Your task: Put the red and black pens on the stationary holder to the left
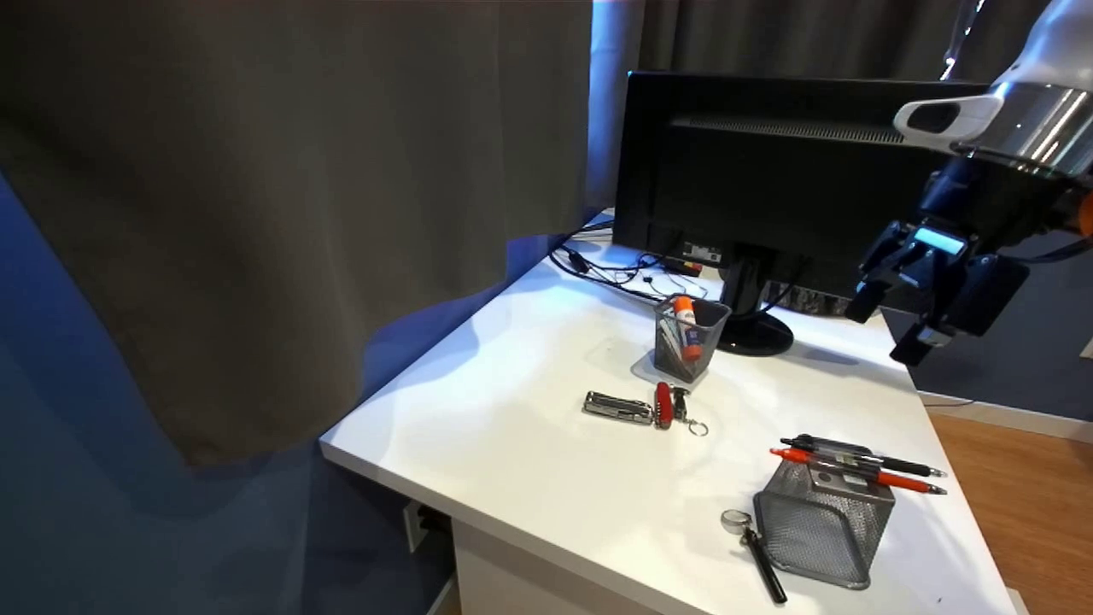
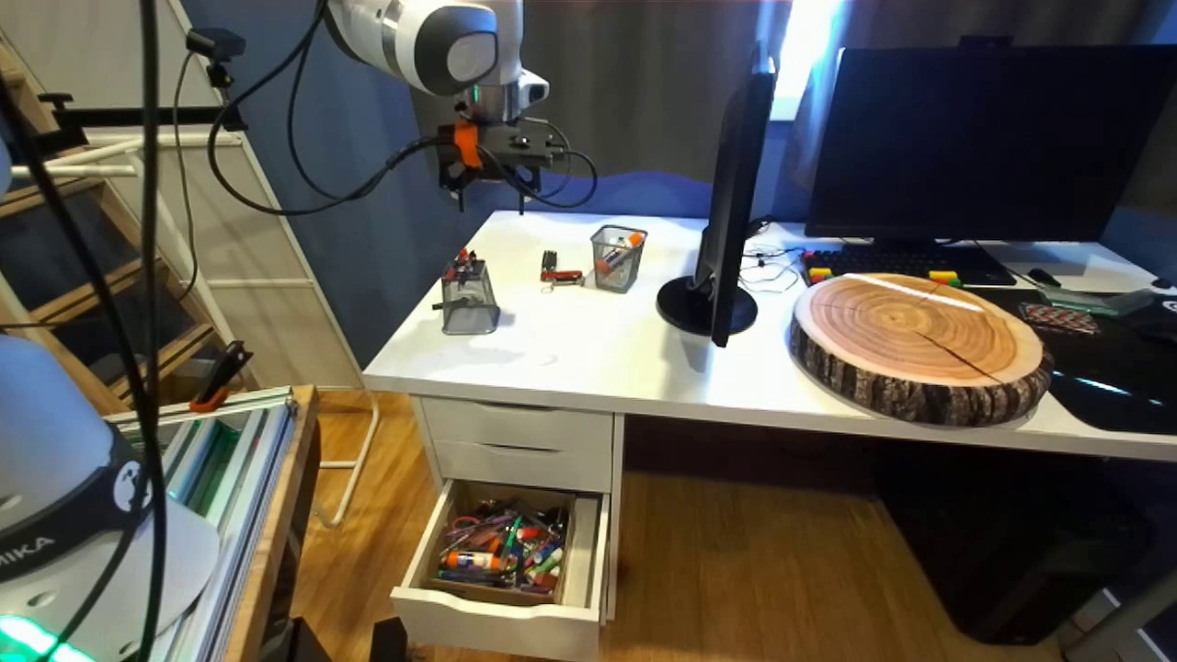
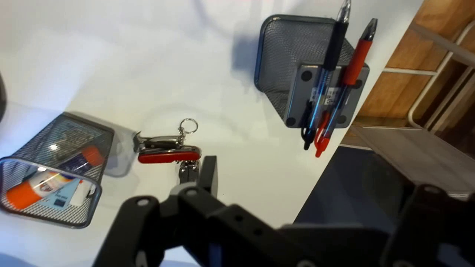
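Note:
The red pen [image 3: 358, 61] and the black pen [image 3: 336, 44] lie side by side on the upturned base of a gray mesh holder [image 3: 276, 44]. That holder stands upside down near the desk's end; its mesh also shows in both exterior views [image 1: 815, 547] [image 2: 471, 317]. A second gray mesh holder [image 3: 102, 137] stands upright with a glue stick inside, also in both exterior views [image 1: 675, 363] [image 2: 628, 276]. My gripper [image 2: 492, 198] is open and empty, high above the desk, apart from the pens. In the wrist view only one fingertip shows clearly.
A red pocket knife [image 1: 663, 405] and a silver multi-tool [image 1: 618, 407] lie between the holders. A magnifier [image 1: 764, 568] lies beside the upturned holder. A monitor [image 1: 794, 188] stands behind the upright holder. A wood slab [image 2: 910, 322] and an open drawer [image 2: 510, 602] are also in view.

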{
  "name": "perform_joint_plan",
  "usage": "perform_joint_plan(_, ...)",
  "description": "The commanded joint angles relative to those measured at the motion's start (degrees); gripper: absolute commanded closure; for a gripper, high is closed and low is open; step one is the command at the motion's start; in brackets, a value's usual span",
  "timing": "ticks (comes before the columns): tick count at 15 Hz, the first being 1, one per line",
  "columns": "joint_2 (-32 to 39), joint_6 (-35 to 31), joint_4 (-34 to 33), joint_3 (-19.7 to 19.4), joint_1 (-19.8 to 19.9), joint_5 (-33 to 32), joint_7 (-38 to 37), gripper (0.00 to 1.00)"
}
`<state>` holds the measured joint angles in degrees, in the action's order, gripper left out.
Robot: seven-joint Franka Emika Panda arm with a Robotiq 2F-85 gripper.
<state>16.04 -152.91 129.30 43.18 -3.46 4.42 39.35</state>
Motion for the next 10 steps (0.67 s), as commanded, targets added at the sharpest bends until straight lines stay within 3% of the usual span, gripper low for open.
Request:
perform_joint_plan(1,-9.40,1.24,3.24,-1.82,-1.72,0.26,-0.89,0.00)
perform_joint_plan(8,-16.82,3.29,4.26,-6.89,-7.13,5.44,0.89,0.00)
perform_joint_plan(10,-14.02,2.12,2.66,-8.95,-9.13,3.11,-0.07,0.00)
